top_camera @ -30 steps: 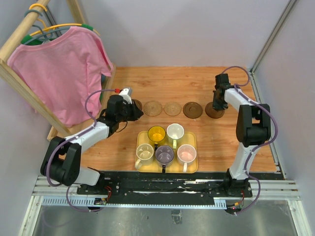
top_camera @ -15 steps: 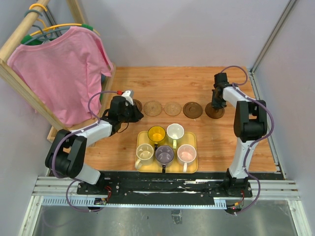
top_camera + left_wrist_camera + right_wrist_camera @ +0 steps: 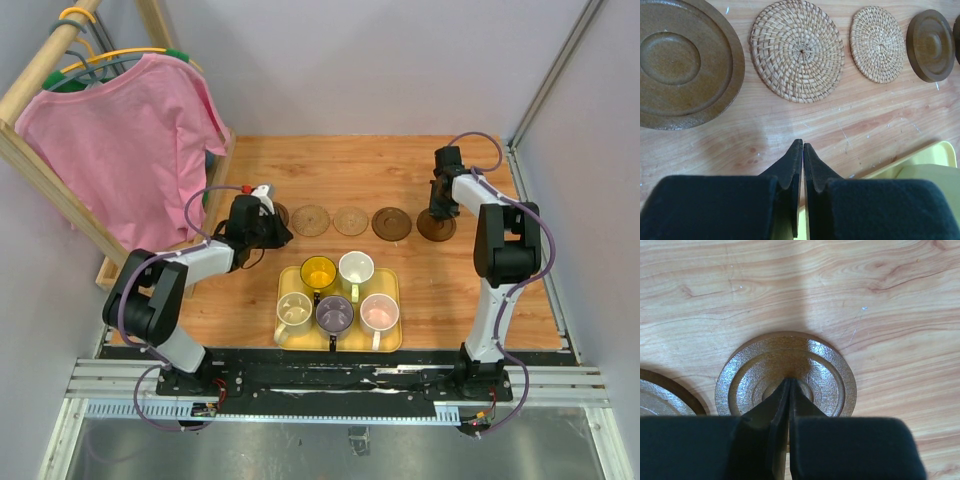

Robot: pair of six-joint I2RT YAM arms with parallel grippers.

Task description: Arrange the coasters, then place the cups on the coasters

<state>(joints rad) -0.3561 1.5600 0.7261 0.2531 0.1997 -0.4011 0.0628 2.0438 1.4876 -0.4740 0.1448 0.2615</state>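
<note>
Coasters (image 3: 351, 220) lay in a row beyond the tray (image 3: 393, 343) holding the cups (image 3: 333, 314). The wrist views showed the left gripper (image 3: 803, 149) and right gripper (image 3: 789, 386) closed and empty, the right over a dark coaster (image 3: 752, 371).

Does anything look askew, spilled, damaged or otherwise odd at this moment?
Nothing stands out. The coasters lie flat in one row on the table, none overlapping. The cups all stand upright in the yellow tray. No spill or damage shows.
</note>
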